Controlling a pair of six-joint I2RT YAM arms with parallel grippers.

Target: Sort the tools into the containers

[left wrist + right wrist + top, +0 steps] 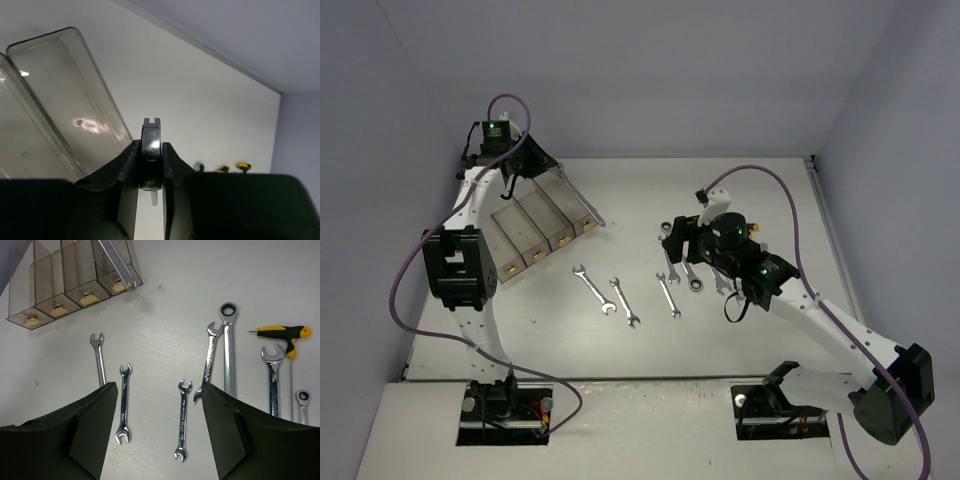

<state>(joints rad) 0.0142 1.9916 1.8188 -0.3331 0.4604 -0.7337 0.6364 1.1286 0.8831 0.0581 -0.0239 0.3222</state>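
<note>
The containers point(532, 236) are four clear smoky bins joined in a row at the back left; they also show in the right wrist view point(60, 275) and the left wrist view point(65, 100). My left gripper point(525, 160) is shut on a long wrench point(582, 200), held slanting above the rightmost bin. The wrench's ring end shows in the right wrist view point(120, 267); in the left wrist view it stands edge-on point(151, 142) between the jaws. My right gripper point(157, 387) is open and empty above small open-ended wrenches point(182, 420), point(123, 405).
More tools lie on the white table: a wrench point(98, 360), a bent-looking wrench point(210, 360), a ratchet wrench point(229, 350), a combination wrench point(272, 377) and a yellow-and-black hex key point(282, 333). In the top view they lie mid-table point(624, 302).
</note>
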